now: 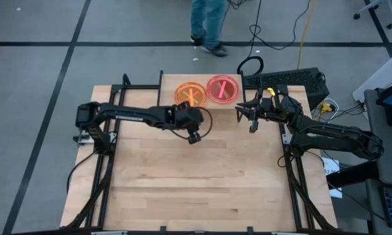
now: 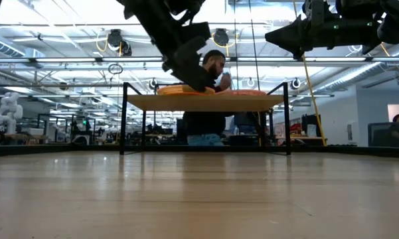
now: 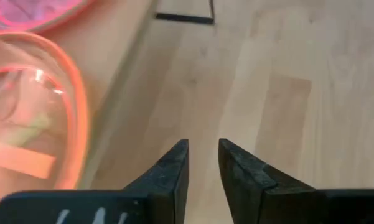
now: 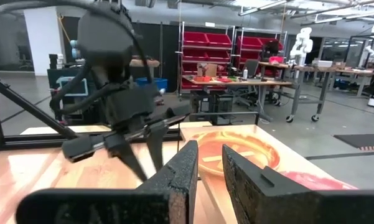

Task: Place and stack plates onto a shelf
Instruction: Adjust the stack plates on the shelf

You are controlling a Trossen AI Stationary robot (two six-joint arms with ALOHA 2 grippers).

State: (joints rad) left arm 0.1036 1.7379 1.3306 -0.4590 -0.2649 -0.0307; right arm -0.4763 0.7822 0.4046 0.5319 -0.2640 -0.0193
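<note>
The shelf (image 1: 169,81) stands at the table's far middle on thin black legs. On it lie an orange plate (image 1: 191,94) on the left and a pink-red plate (image 1: 222,89) on the right; each may be a stack, I cannot tell. My left gripper (image 1: 194,135) hangs just in front of the shelf's near edge, by the orange plate (image 3: 31,124), open by a narrow gap and empty (image 3: 203,163). My right gripper (image 1: 250,118) hovers to the right of the shelf, raised above it (image 2: 285,33), pointing toward the plates (image 4: 236,149), open by a narrow gap and empty (image 4: 210,163).
A person stands beyond the table's far edge (image 1: 209,26) and shows behind the shelf in the low view (image 2: 209,99). Cables and a dark box (image 1: 287,81) lie at the far right. The wooden tabletop (image 1: 196,183) stretches in front of the shelf.
</note>
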